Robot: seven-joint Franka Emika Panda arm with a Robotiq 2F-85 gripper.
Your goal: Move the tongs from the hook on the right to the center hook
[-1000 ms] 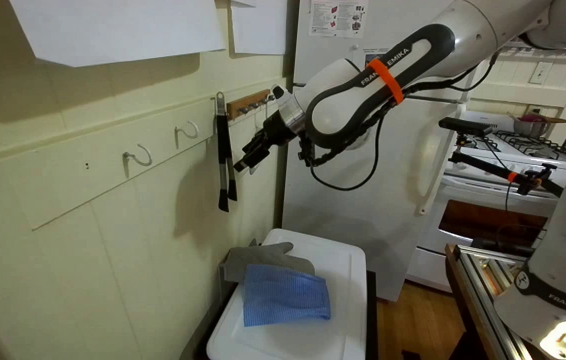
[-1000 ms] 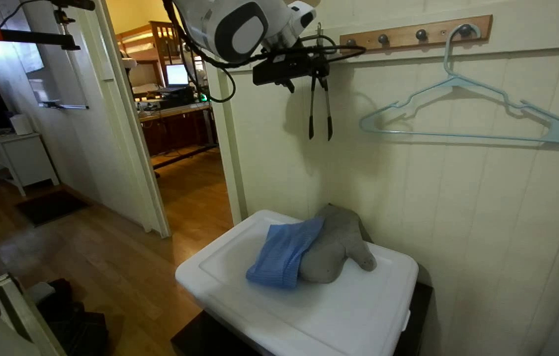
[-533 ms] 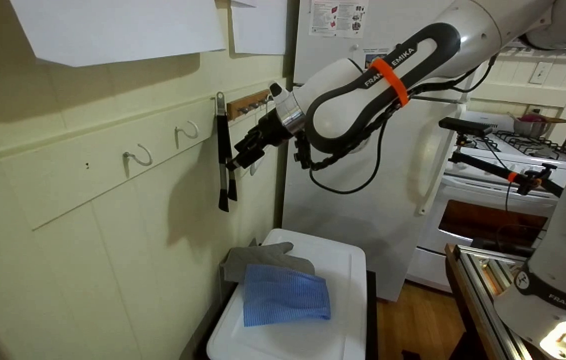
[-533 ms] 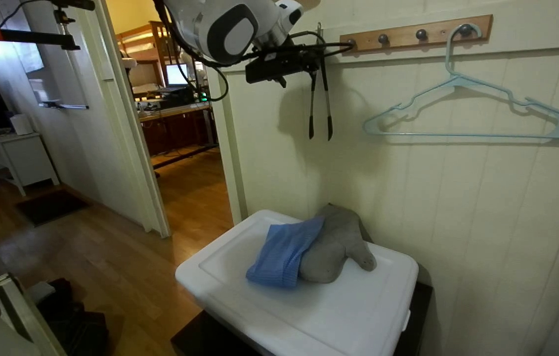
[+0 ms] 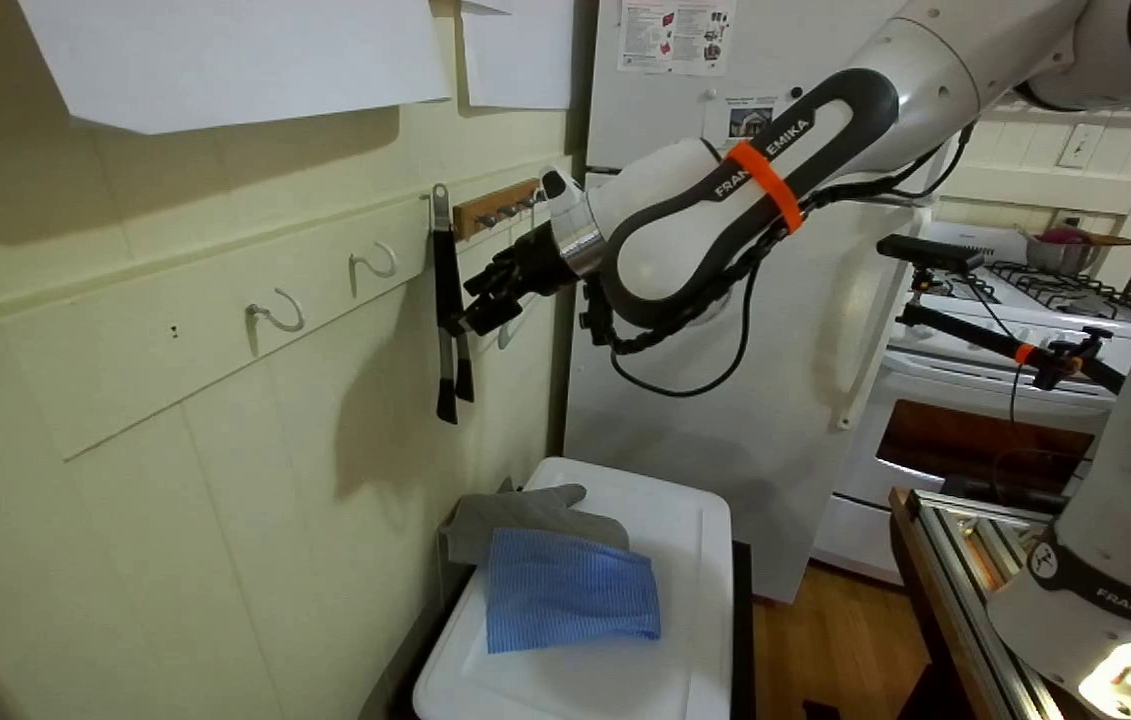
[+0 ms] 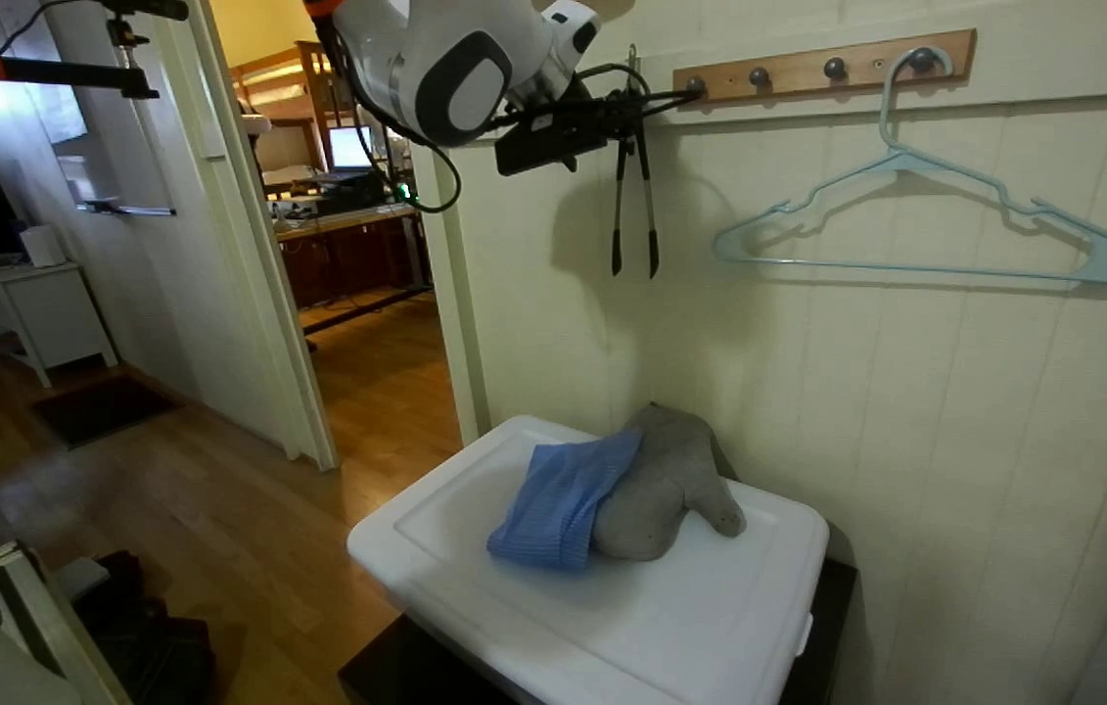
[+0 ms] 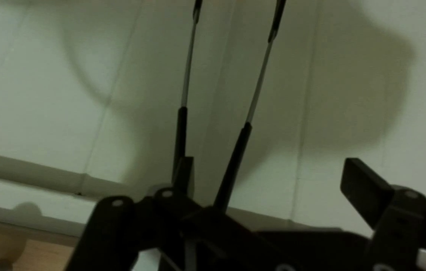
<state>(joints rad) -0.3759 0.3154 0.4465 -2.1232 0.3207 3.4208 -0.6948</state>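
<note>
tongs [image 5: 446,282] hanging, jaws parted near them

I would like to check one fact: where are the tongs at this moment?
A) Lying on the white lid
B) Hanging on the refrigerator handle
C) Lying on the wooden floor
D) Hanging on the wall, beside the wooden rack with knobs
D, because both exterior views show the tongs hanging on the wall just beside the wooden rack.
</note>
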